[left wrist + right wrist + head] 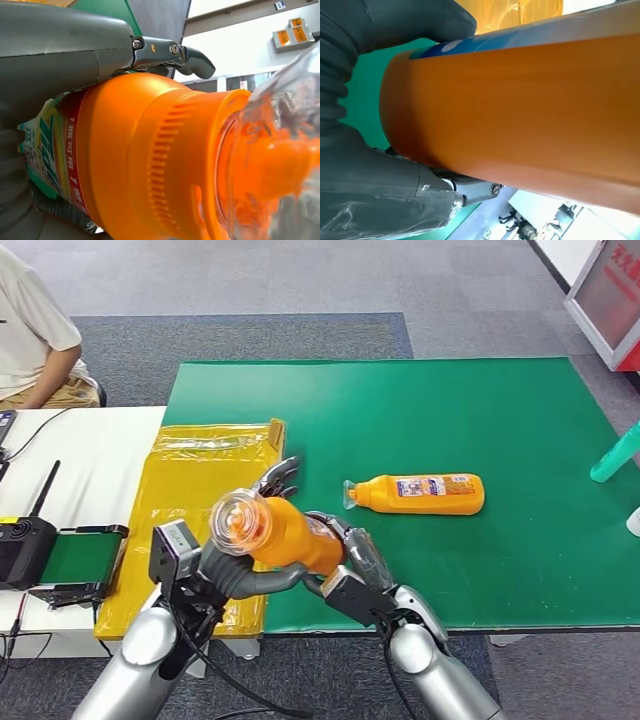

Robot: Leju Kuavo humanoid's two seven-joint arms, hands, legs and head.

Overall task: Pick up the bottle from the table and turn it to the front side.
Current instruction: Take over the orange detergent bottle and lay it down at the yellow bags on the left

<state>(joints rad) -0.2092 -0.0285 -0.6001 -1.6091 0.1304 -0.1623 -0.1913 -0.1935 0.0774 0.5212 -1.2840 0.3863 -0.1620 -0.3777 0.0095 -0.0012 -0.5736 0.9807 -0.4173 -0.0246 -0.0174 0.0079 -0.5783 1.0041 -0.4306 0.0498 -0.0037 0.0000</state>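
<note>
The left hand [226,575] and right hand [355,565] both grasp one orange plastic bottle with a clear cap [283,533], held above the green table mat [528,420].

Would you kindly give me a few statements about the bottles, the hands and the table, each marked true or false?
1. Both hands hold the orange bottle off the table. True: left hand, right hand.
2. A second orange bottle stands upright on the green mat. False: it lies on its side.
3. The held bottle's clear cap points toward the camera. True.
4. The yellow bag lies on the mat's right. False: it lies at its left edge.
</note>
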